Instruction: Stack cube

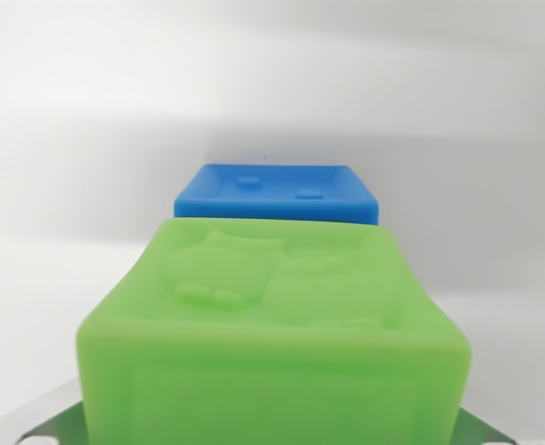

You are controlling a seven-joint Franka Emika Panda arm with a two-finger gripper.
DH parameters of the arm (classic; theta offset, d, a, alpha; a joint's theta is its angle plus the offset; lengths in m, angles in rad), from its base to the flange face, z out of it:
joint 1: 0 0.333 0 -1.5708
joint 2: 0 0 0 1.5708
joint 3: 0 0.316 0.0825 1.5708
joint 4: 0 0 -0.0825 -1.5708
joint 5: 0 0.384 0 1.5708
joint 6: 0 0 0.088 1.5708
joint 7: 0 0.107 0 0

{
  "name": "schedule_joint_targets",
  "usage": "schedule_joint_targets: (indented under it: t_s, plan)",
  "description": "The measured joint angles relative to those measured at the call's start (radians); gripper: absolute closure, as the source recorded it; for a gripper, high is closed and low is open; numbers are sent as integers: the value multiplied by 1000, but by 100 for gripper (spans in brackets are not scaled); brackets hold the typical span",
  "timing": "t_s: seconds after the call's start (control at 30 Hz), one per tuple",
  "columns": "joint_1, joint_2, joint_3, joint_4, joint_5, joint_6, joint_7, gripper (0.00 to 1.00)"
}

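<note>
A green cube point(272, 315) with raised shapes on its top face fills the lower half of the wrist view, very close to the camera. Grey metal fingers point(55, 422) show at the bottom left and bottom right, spread open beside the cube's two sides. My gripper point(272, 431) is open around the green cube. Right behind it a blue cube point(277, 193), with small studs on top, rests on the white surface; its lower part is hidden by the green cube. The two cubes look nearly in line, the blue one farther from the camera.
A plain white surface point(59, 185) and a white backdrop surround the cubes. Nothing else is in view.
</note>
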Motion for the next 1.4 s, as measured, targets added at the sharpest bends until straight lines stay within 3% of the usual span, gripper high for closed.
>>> schedule_joint_targets:
  t_s: [0.4,0.43,1.4]
  plan:
    - [0,17,0,2,0,15,0,100]
    - [0,17,0,2,0,15,0,0]
    - [0,17,0,3,0,15,0,0]
